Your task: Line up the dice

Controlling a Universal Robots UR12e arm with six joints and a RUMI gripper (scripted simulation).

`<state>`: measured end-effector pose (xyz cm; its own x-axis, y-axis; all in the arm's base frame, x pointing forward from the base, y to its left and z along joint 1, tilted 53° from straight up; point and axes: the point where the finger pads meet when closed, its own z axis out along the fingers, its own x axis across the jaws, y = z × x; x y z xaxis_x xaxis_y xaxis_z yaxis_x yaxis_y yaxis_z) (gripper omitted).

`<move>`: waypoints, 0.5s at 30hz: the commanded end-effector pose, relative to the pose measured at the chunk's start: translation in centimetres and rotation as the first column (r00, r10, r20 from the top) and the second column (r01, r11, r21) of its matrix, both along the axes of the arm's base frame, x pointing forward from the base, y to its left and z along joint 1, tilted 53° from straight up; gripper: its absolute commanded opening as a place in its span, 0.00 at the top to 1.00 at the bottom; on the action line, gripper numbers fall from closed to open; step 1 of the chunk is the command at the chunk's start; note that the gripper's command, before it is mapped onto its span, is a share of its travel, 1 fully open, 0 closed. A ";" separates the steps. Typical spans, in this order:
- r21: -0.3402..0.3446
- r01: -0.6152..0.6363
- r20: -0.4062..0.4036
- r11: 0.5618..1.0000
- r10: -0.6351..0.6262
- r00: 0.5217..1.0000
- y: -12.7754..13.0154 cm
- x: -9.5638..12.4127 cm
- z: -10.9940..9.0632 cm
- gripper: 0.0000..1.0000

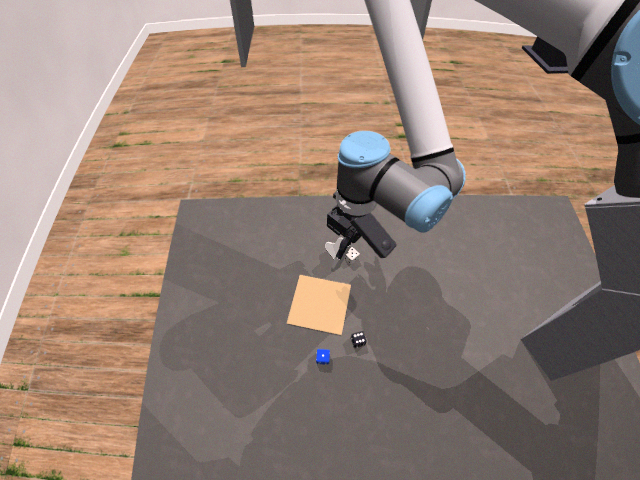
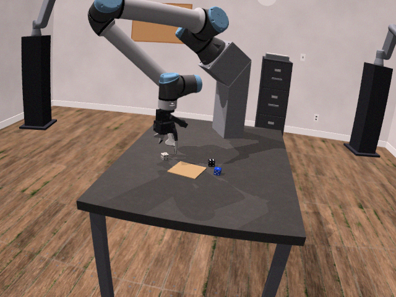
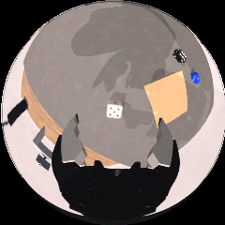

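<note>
A white die (image 1: 353, 253) (image 2: 164, 156) (image 3: 114, 111) sits flat on the dark table, just beyond the tan square mat (image 1: 317, 304) (image 2: 187, 169) (image 3: 166, 98). My gripper (image 1: 343, 252) (image 2: 167, 144) (image 3: 118, 116) is open and empty. It hangs low over the white die, and in the wrist view the die lies between the two spread fingers. A black die (image 1: 358, 338) (image 2: 211, 162) (image 3: 180, 55) and a blue die (image 1: 323, 355) (image 2: 218, 171) (image 3: 195, 77) with one pip on top sit on the table off the mat's opposite side. No die is on the mat.
The dark table (image 1: 258, 413) (image 2: 223, 207) carries the mat and the dice. The robot's grey pedestal (image 2: 228, 105) stands at the table's far side. A filing cabinet (image 2: 273, 92) and black camera pillars stand on the wooden floor around the table.
</note>
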<state>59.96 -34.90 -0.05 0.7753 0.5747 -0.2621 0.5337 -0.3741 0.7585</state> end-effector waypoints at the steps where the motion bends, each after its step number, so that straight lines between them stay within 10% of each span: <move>1: 0.001 -0.004 -0.001 1.000 0.004 1.000 0.4 0.1 -0.3 0.00; 15: -0.001 -0.003 0.002 1.000 0.003 1.000 3.7 1.1 -3.8 0.00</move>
